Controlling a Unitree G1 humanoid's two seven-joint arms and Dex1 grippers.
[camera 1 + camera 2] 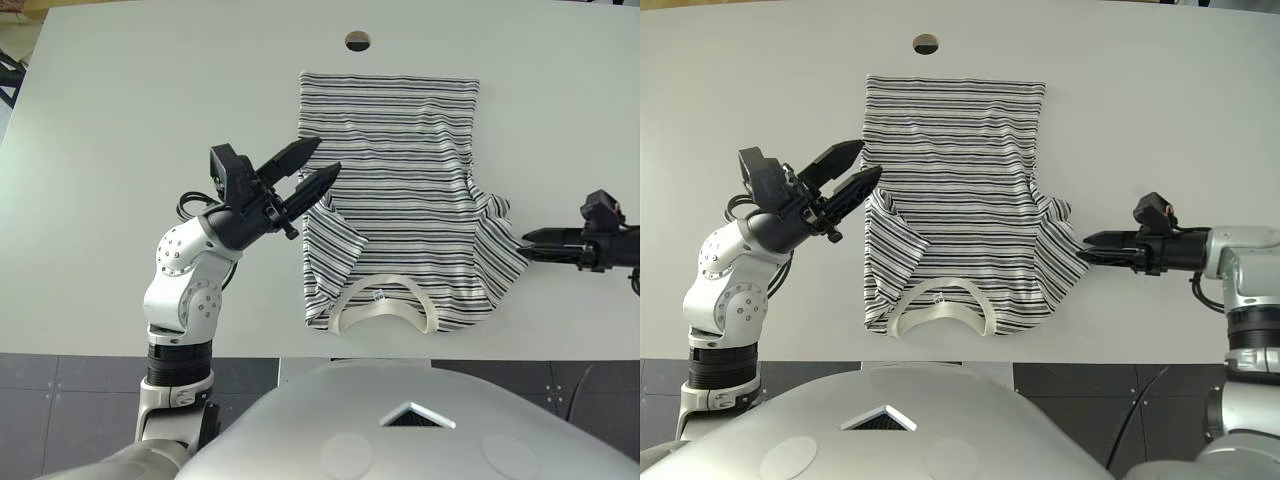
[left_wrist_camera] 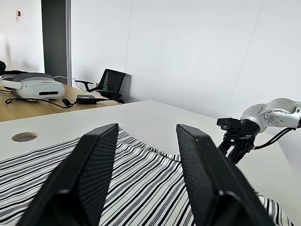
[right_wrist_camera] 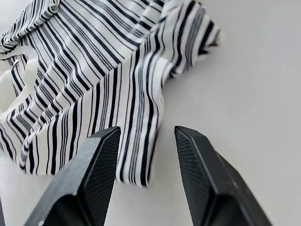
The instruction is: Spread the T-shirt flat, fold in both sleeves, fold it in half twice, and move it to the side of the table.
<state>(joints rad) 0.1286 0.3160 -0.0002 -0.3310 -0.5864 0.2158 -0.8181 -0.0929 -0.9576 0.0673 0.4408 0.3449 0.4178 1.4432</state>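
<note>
Striped fabric: T-shirt (image 1: 400, 190), flat on white surface (image 1: 150, 100), collar toward the robot, right sleeve (image 1: 500, 250) splayed outward. Left gripper (image 1: 325, 157): fingers spread, raised beside the shirt's left edge. Right gripper (image 1: 526, 242): fingers spread around the sleeve hem. Risk: a shallow pinch slips off, or drags and wrinkles the body.

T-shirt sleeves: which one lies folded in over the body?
The sleeve on the robot's left; it lies folded onto the striped body, while the right sleeve sticks out sideways toward the right gripper.
</note>
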